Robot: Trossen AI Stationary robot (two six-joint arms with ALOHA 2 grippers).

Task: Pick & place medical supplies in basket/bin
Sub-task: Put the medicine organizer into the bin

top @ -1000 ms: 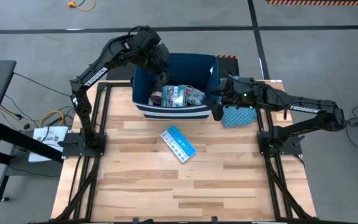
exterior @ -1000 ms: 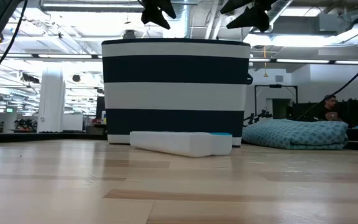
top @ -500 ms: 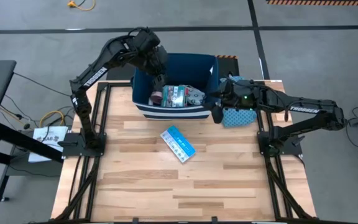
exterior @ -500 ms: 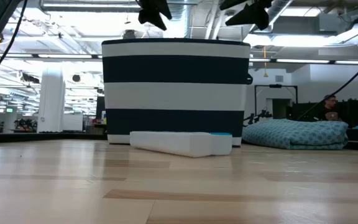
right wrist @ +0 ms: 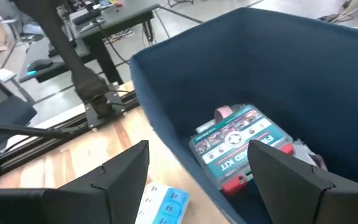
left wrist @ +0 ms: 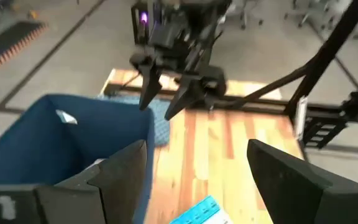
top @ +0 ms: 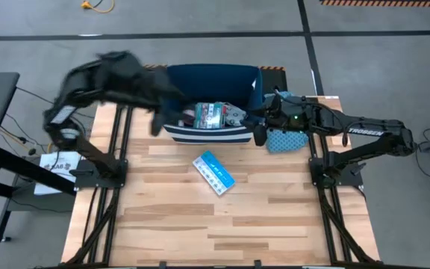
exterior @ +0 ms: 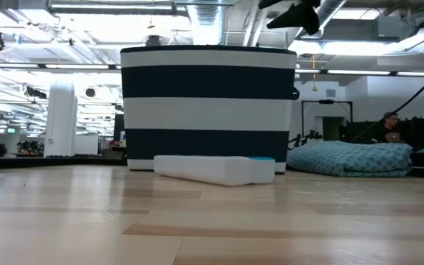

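With the light-blue and white flat packet (top: 213, 172) lying on the wooden table (top: 200, 224) just before the navy striped fabric bin (top: 234, 78), draw your empty, open left gripper (top: 155, 123) up and to the left; the right gripper (top: 260, 135), also open, waits beside the bin.

High cam looks straight down on whole tabletop (top: 200, 224) w/ both arms. Low cam sits at tabletop level, close, facing bin (exterior: 208, 107) & room behind. Both wrist cams look fwd from near the bin rim. All four share the bin; blue-white packet (top: 213, 172) shows in all too.
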